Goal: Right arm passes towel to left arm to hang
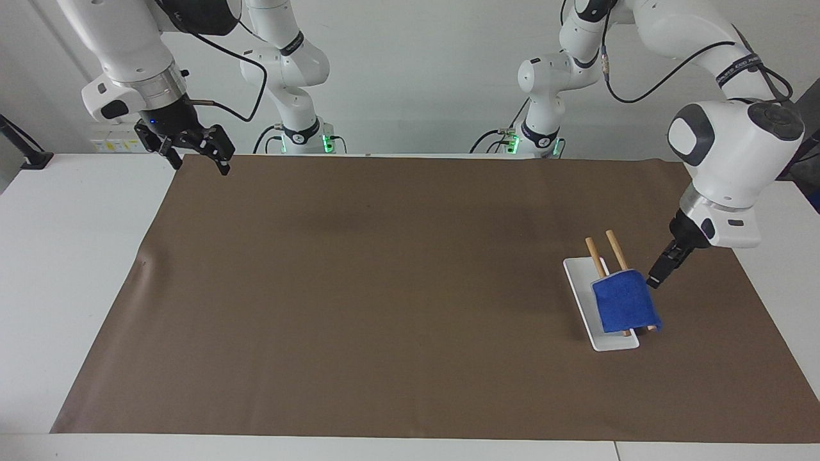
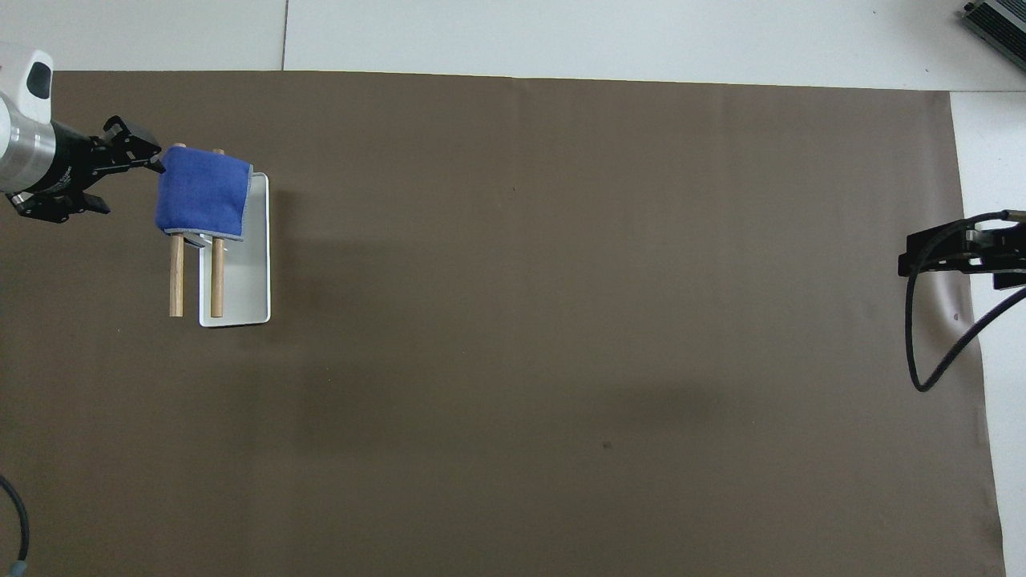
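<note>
The towel hangs on the rack, the left tool beside it, fingers unreadable; next, withdrawing clear.

You have two glossy white jointed arms: the right arm has a silver wrist ring, green light and thin black cable; the left arm has grey oval caps

The blue towel hangs over the two wooden rods of a rack on a white tray on the brown mat, with the left gripper just beside the towel and the right gripper well apart from it.
</note>
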You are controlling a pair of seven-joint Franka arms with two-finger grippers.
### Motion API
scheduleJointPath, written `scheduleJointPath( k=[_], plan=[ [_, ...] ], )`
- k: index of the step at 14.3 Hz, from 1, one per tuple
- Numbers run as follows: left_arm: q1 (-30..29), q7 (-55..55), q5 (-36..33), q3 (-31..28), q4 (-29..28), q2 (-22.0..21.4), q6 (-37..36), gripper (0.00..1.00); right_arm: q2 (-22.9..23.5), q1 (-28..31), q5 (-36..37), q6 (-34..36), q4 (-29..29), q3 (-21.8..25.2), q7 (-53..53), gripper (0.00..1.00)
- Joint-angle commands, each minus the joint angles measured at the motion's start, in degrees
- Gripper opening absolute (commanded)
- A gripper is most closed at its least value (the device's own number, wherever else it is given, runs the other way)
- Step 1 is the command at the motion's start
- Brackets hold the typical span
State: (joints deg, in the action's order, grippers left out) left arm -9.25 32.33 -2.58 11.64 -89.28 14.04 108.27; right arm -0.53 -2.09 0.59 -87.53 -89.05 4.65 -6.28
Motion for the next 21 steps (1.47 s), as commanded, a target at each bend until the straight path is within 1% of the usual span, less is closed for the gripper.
scheduleJointPath(
  k=[1, 3, 6, 7, 9, 11, 13, 15, 18, 21],
  plan=[
    [0.0, -7.8, -0.8, 1.4, 5.4, 0.5, -11.6, 0.82, -1.0, 0.3, -1.3, 0.7, -0.9, -0.3, -0.1, 1.0],
    [0.0, -14.4, -0.8, 2.1, 5.5, -2.6, -15.0, 0.84, -1.0, 0.3, -1.3, 0.7, -0.9, -0.3, -0.1, 1.0],
    [-0.1, -23.0, 0.0, 1.7, 5.2, -7.9, -15.5, 0.93, -1.0, 0.3, -1.3, 0.7, -0.9, -0.3, -0.1, 1.0],
    [-0.1, -24.6, 0.1, 1.6, 5.1, -8.9, -16.6, 0.99, -1.0, 0.3, -1.3, 0.7, -0.9, -0.3, -0.1, 1.0],
    [-0.2, -27.3, 0.1, 1.2, 3.9, -11.0, -17.9, 1.0, -1.0, 0.3, -1.3, 0.7, -0.9, -0.3, -0.1, 1.0],
    [-0.4, -27.8, -0.3, 1.2, 2.4, -11.9, -17.6, 1.0, -1.0, 0.3, -1.3, 0.7, -0.9, -0.3, -0.1, 1.0],
    [-0.7, -27.9, -0.1, -0.4, 2.6, -11.9, -17.6, 1.0, -1.0, 0.3, -1.3, 0.7, -0.9, -0.3, -0.1, 1.0],
    [-0.7, -28.2, -0.1, -0.6, 2.6, -11.9, -18.0, 1.0, -1.0, 0.3, -1.3, 0.7, -0.9, -0.3, -0.1, 1.0],
    [-0.8, -35.0, 0.1, -0.6, 1.9, -12.0, -15.8, 1.0, -1.0, 0.3, -1.3, 0.7, -0.9, -0.2, -0.1, 1.0],
    [-0.8, -35.0, 0.3, -0.6, 0.7, -12.5, -15.7, 1.0, -1.1, 0.3, -1.3, 0.7, -0.9, -0.2, -0.1, 1.0]
  ],
)
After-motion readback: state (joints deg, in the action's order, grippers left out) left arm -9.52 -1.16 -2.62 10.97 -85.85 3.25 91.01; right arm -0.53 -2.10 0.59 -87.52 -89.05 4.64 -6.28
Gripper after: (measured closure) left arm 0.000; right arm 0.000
